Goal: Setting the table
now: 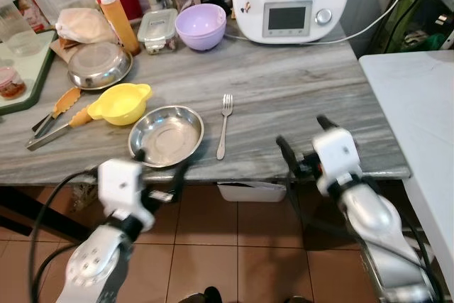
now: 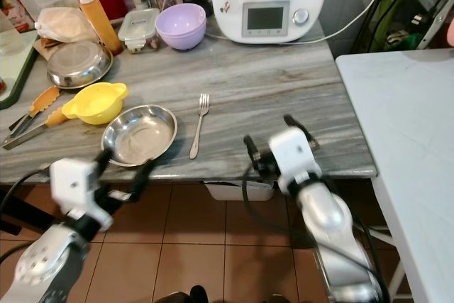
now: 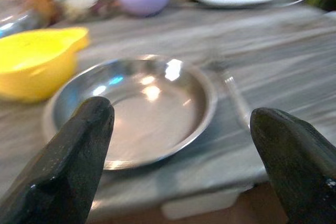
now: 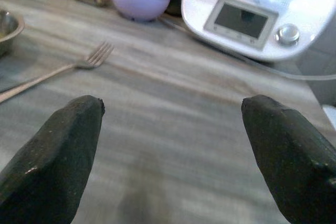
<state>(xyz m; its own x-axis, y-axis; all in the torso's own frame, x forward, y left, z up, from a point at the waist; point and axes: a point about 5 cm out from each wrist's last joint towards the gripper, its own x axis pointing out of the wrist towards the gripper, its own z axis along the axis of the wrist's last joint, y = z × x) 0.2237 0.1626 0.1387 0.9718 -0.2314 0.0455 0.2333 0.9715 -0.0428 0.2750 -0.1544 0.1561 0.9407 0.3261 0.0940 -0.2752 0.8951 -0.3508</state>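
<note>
Steel plate point(image 1: 166, 135) lies just ahead of the spread, empty left gripper point(image 1: 160, 171), fork point(image 1: 224, 125) just beside it; right gripper point(image 1: 306, 142) likewise spread, empty; approach the rim low and level.

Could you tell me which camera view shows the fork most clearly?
The left eye view: the fork lies whole and sharp beside the steel plate. The right eye view shows it equally whole, the right wrist view cuts off its handle, and the left wrist view blurs it.
</note>
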